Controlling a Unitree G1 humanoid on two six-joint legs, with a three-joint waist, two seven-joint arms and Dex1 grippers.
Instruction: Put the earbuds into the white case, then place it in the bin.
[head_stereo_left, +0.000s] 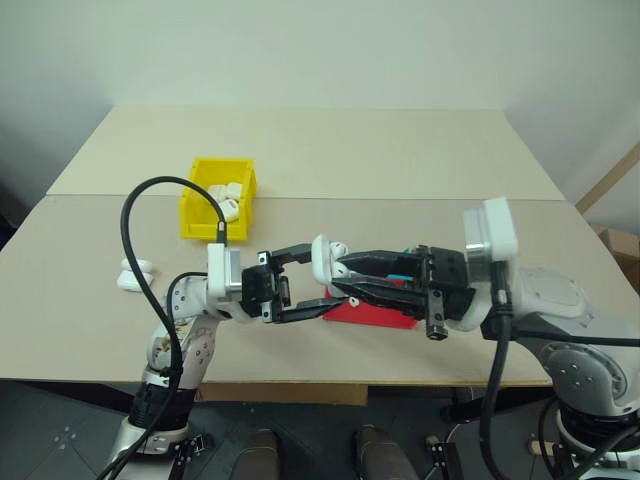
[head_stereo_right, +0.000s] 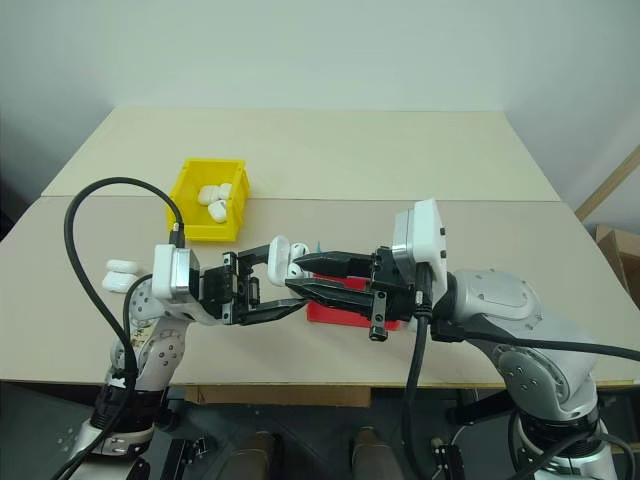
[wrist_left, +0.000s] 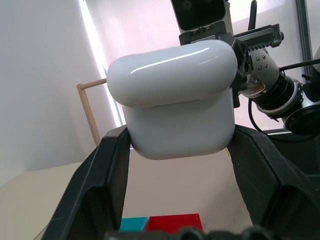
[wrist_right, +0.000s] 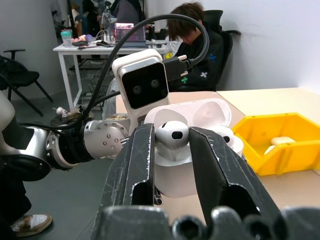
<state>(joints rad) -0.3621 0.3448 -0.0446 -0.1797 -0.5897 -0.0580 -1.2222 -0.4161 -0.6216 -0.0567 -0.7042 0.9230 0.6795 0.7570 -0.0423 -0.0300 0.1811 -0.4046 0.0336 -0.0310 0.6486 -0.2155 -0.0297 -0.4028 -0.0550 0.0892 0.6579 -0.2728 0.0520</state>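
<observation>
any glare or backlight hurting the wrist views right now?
Left wrist view: bright backlit streak behind the white case, with a glossy highlight across its lid. Right wrist view: evenly lit; the earbud in the right hand is sharp, and the yellow bin is unglared.

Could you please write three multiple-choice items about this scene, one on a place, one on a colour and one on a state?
1. Where is the open white case?
A. Inside the bin
B. Held in the left hand above the table
C. Flat on the red tray

2. What colour is the bin?
A. Yellow
B. Green
C. Black

3. What is the right hand doing?
A. Hanging open and away from everything
B. Gripping the bin's rim
C. Pinching an earbud at the case's opening

Answers:
1 B: the left hand clamps the case's body in mid-air.
2 A: the eye views show bright yellow walls.
3 C: the earbud sits between the right fingers over the open case.
</observation>
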